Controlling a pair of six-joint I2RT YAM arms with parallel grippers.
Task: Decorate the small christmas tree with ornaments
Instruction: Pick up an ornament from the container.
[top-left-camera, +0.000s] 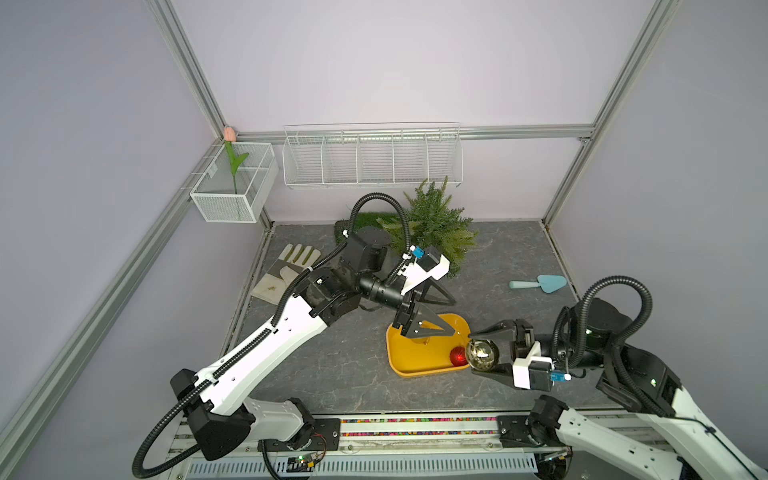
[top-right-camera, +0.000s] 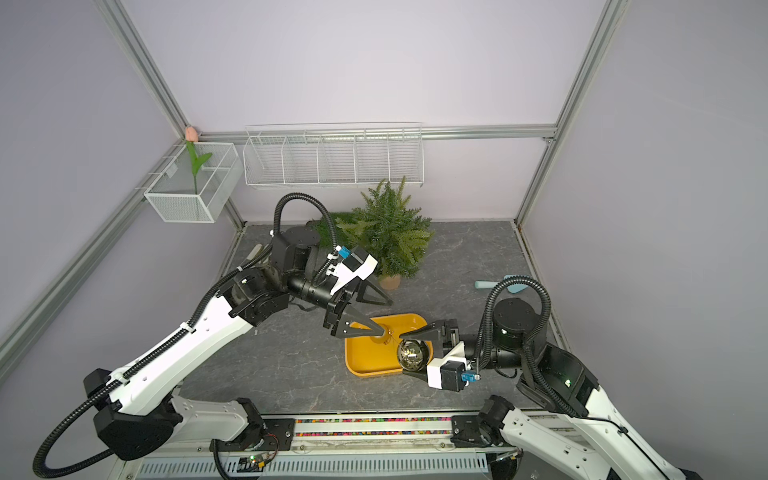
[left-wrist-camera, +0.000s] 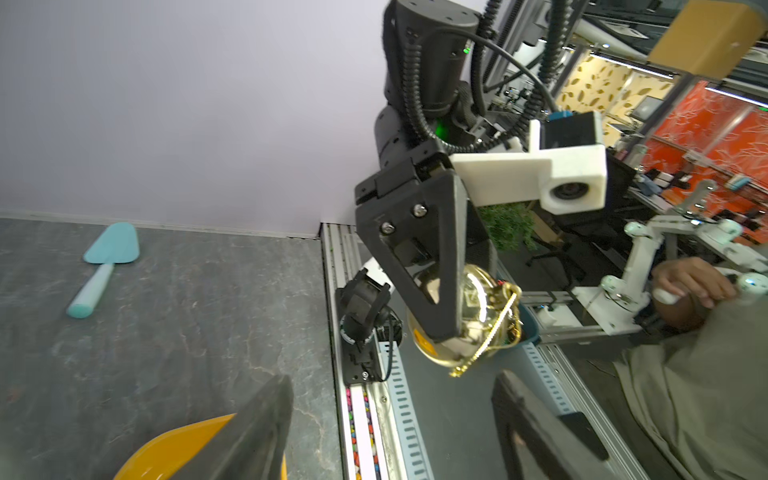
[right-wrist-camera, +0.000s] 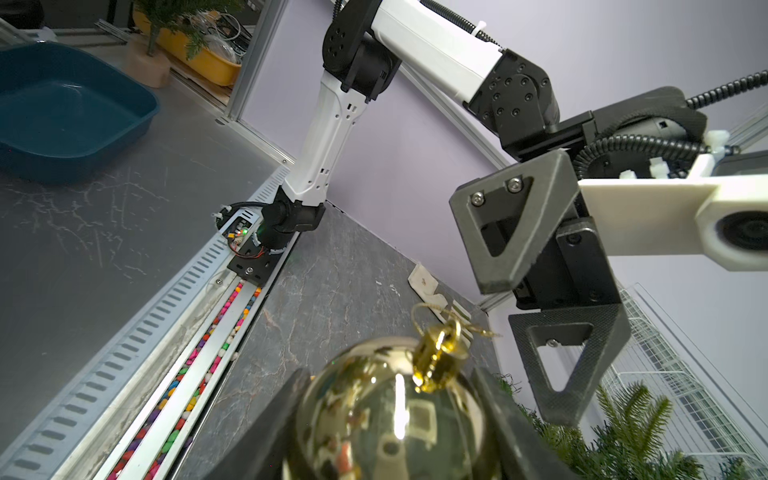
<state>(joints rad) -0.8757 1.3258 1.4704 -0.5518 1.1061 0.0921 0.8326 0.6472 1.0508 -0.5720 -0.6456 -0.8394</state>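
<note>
The small christmas tree (top-left-camera: 436, 232) (top-right-camera: 386, 232) stands at the back of the table on its tan base (top-right-camera: 390, 281). My right gripper (top-left-camera: 478, 353) (top-right-camera: 405, 353) is shut on the shiny gold ornament (top-left-camera: 482, 354) (right-wrist-camera: 390, 415), held high above the table. The ornament's cap and gold loop (right-wrist-camera: 436, 357) point toward my left gripper (top-left-camera: 461, 318) (right-wrist-camera: 525, 353). That gripper hangs open over the tray, a short way from the cap, with nothing between its fingers (left-wrist-camera: 257, 428). The red ornament (top-left-camera: 458, 356) lies in the yellow tray, far below the held ball.
A light glove (top-left-camera: 286, 270) lies at the left and a teal trowel (top-left-camera: 538, 283) at the right. A green grass mat (top-left-camera: 365, 220) sits behind my left arm. Wire baskets (top-left-camera: 370, 158) hang on the back wall, and a mesh box (top-left-camera: 235, 199) holds a tulip.
</note>
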